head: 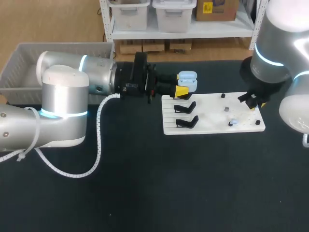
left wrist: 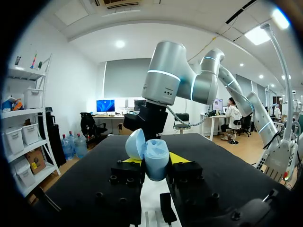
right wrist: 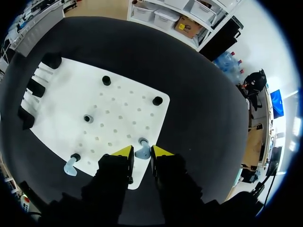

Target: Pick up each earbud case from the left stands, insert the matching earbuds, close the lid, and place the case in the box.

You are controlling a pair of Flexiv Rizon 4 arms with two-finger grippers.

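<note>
A light-blue earbud case (head: 187,80) with its lid up is held in the air behind the white board (head: 212,126); my left gripper (head: 181,86) is shut on it. In the left wrist view the case (left wrist: 156,162) sits between the yellow fingertips (left wrist: 178,158), its lid (left wrist: 136,144) tilted back. My right gripper (head: 253,102) is low over the board's right end. Its tips press on both sides of a light-blue earbud (right wrist: 142,150) on its peg. A second earbud (right wrist: 70,166) (head: 233,122) lies near the board's front edge.
Three black stands (head: 186,107) (head: 187,121) stand empty on the board's left part. Small black pegs (head: 223,95) (right wrist: 106,80) rise from its right part. A grey bin (head: 19,60) sits at the back left, behind my left arm.
</note>
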